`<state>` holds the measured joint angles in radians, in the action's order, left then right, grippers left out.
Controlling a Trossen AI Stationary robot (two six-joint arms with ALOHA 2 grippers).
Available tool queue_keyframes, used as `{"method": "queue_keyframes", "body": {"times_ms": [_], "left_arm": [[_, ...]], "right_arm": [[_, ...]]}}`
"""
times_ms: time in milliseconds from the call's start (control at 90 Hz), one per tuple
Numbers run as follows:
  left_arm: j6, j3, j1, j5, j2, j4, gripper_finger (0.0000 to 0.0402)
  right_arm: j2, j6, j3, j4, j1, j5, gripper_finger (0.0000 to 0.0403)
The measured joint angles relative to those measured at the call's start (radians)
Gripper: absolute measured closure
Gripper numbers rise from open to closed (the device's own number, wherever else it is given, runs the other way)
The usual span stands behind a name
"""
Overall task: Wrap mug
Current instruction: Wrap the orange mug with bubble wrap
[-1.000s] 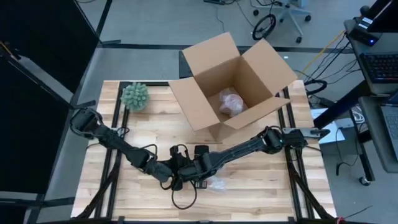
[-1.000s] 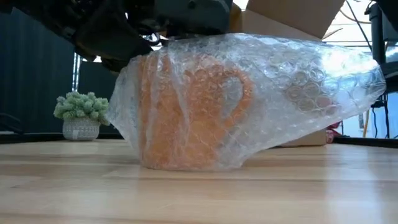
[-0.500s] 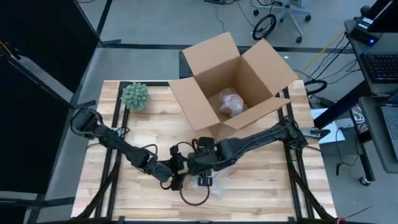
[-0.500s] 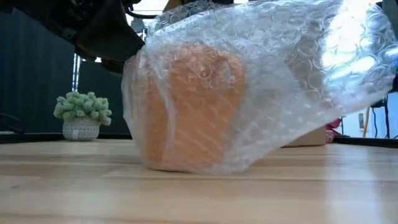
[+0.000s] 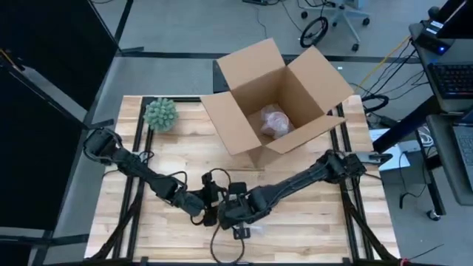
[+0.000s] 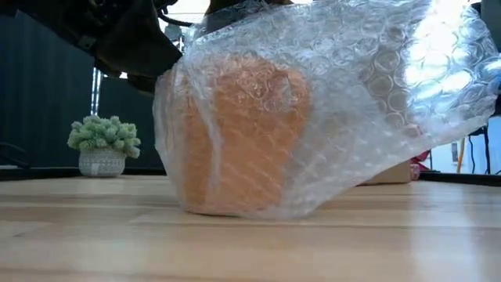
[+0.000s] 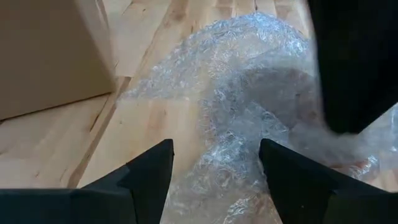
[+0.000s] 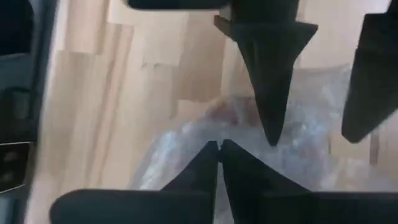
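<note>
Mug [image 6: 235, 133] sits upright on the wooden counter [image 6: 250, 243], near its front edge and roughly centred between the two arms. Orange body shows through the bubble wrap [image 6: 368, 102]; the wrap covers it fully in the low view and balloons up and off to one side, well above the rim. Handle not discernible in the low view.

Left pincer [image 7: 214, 165]: released, fingers spread wide, wrap bunched on the counter right in front of and between them. Can't tell whether either finger touches the film. In the high view it sits at the near-centre of the counter [image 5: 209, 210], next to the right arm's wrist.

Right pincer [image 8: 219, 155]: clenched, fingertips meet with a fold of bubble wrap at the tips, so it reads as pinching the wrap. The left pincer's two spread fingers show just beyond it in the right wrist view. High view puts it [image 5: 240, 222] just beside the left one, over the wrapped bundle, which both arms mostly hide from above.

Cardboard box [image 5: 277, 100] stands at the back of the counter, flaps open, with a bubble-wrapped item [image 5: 275, 122] lying inside. Small potted plant [image 5: 160, 114] at the back left corner, well apart from the mug.
</note>
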<state>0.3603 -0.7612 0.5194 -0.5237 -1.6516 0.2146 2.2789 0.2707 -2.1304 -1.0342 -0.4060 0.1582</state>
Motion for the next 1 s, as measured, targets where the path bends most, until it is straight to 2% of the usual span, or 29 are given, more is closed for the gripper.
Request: {"method": "queue_keyframes", "body": {"times_ms": [267, 489, 656, 1000], "left_arm": [[-0.009, -0.001, 0.016, 0.018, 0.000, 0.006, 0.0173], [-0.020, 0.000, 0.031, 0.010, 0.001, 0.001, 0.0173], [-0.026, 0.000, 0.033, 0.011, 0.001, 0.005, 0.0173], [-0.026, 0.000, 0.034, 0.030, 0.000, 0.000, 0.0173]], "right_arm": [[0.121, -0.060, -0.007, -0.089, 0.035, -0.014, 0.0401], [0.181, -0.080, -0.012, -0.070, 0.048, -0.065, 0.0402], [0.162, -0.073, -0.006, -0.071, 0.052, -0.073, 0.0402], [0.021, -0.021, 0.007, -0.075, 0.043, -0.091, 0.0403]]}}
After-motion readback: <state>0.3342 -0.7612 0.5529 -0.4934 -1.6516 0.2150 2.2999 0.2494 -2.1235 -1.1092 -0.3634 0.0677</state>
